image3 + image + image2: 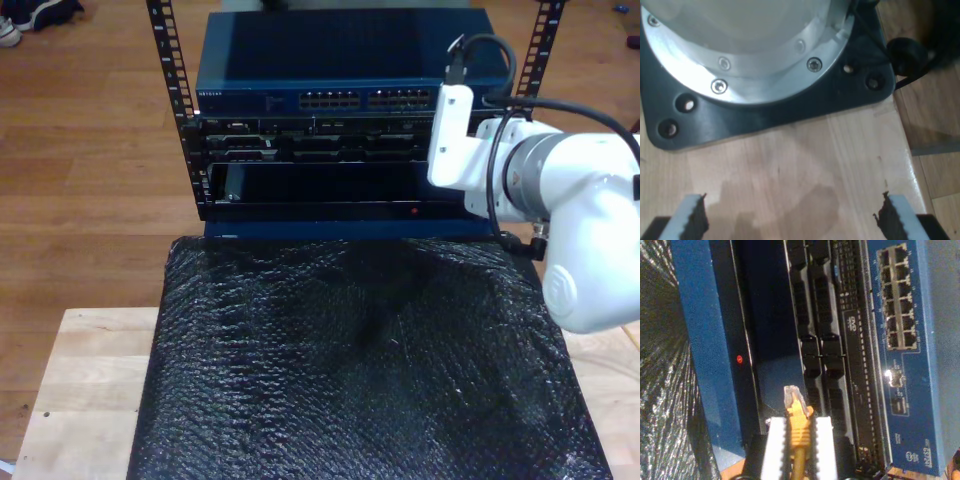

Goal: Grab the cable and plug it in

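Note:
The cable [799,432] is yellow-orange and runs up between the white fingers [775,445] of my second gripper [799,421], which is shut on it. Its clear plug [791,396] sticks out past the fingertips, pointing at the dark rack units [815,340] and apart from them. The blue network switch [905,370], with its block of ports [897,300], sits off to one side of the plug. My second arm [560,200] reaches toward the rack [330,150] from the exterior view's right. My first gripper [790,220] is open over bare wood, with nothing between its fingers.
A black bubble-wrap mat [360,360] covers the wooden table [80,370] in front of the rack. A black base plate [765,115] carrying a round metal arm base [740,55] lies ahead of my first gripper. A red light [739,359] glows on the lower unit.

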Controlling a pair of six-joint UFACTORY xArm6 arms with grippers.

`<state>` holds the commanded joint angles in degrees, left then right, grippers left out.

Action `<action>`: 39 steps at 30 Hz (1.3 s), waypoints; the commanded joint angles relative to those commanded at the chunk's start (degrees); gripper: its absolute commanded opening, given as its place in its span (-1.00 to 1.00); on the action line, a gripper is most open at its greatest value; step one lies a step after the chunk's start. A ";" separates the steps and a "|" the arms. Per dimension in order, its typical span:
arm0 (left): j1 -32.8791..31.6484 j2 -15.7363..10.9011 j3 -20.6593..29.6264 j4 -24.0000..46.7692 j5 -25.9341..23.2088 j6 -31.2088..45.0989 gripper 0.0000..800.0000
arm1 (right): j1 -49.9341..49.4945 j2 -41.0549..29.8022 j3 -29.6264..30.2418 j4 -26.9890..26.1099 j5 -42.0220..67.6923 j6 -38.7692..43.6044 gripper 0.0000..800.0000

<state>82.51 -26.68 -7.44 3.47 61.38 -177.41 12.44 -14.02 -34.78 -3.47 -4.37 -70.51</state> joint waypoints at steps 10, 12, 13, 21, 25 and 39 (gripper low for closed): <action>0.00 0.00 0.00 0.00 0.00 0.00 1.00 | 0.70 3.43 -4.40 -4.31 -2.81 -0.35 -1.00; 0.00 0.00 0.00 0.00 0.00 0.00 1.00 | 0.53 4.40 -5.01 -5.27 -2.73 -0.18 -1.00; 0.00 0.00 0.00 0.00 0.09 0.00 1.00 | 0.53 4.48 -5.01 -5.27 -2.73 -0.09 -1.00; 0.00 0.00 0.00 0.00 0.00 0.00 1.00 | 0.35 4.92 -5.63 -6.42 -2.99 -0.35 -1.00; 0.00 0.00 0.00 0.00 0.00 0.00 1.00 | 0.26 5.19 -5.10 -9.85 -4.66 -0.79 -1.00; 0.00 0.00 0.00 0.00 0.00 0.00 1.00 | -1.93 4.40 2.20 -10.46 -22.07 -0.70 -1.00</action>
<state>82.51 -26.68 -7.44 3.47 61.38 -177.41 10.51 -9.63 -32.58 -13.93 -26.44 -71.21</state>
